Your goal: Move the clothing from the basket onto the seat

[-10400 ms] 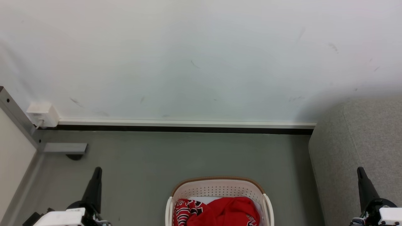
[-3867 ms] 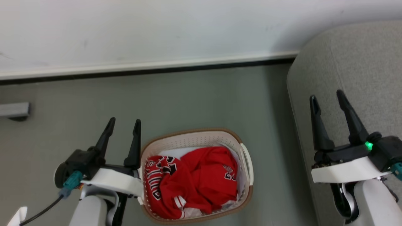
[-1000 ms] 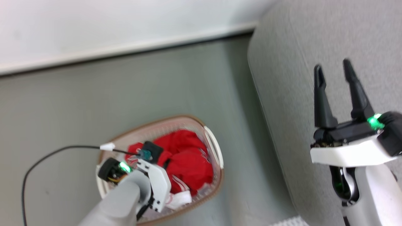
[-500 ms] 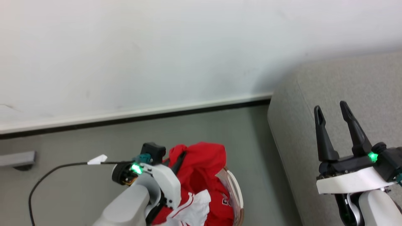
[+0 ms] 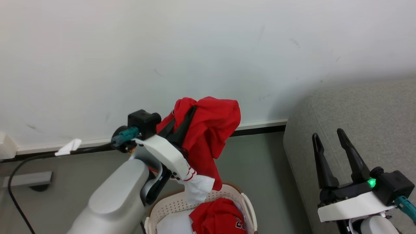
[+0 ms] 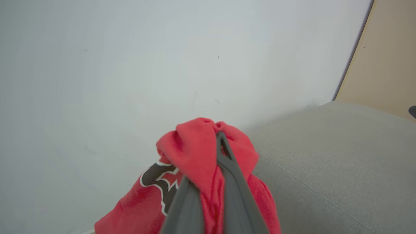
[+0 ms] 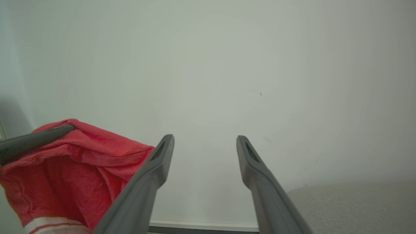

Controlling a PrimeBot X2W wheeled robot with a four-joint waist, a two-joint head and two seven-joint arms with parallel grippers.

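My left gripper (image 5: 191, 109) is shut on a bright red garment (image 5: 211, 130), held high above the white basket (image 5: 169, 206); a white striped cuff dangles toward the rim. In the left wrist view the red garment (image 6: 195, 152) bunches around my shut gripper (image 6: 218, 135), with black-and-white lettering low on the cloth. A second red piece of clothing (image 5: 219, 216) lies in the basket. My right gripper (image 5: 326, 136) stands open and empty over the grey seat (image 5: 367, 110). The right wrist view has the open gripper (image 7: 204, 139), the lifted garment (image 7: 71, 169) to its left, and the seat (image 7: 357, 204).
A white wall (image 5: 162, 48) with a pale baseboard runs behind everything, close behind the raised garment. Grey floor (image 5: 260, 169) separates the basket from the seat's rounded side. A black cable (image 5: 19, 169) trails off the left wrist. A grey bracket (image 5: 26, 178) sits on the floor at left.
My left arm has risen out of the basket with the red garment in its grip, lifting it well above the rim. The head view has tilted up. The right gripper stays open.
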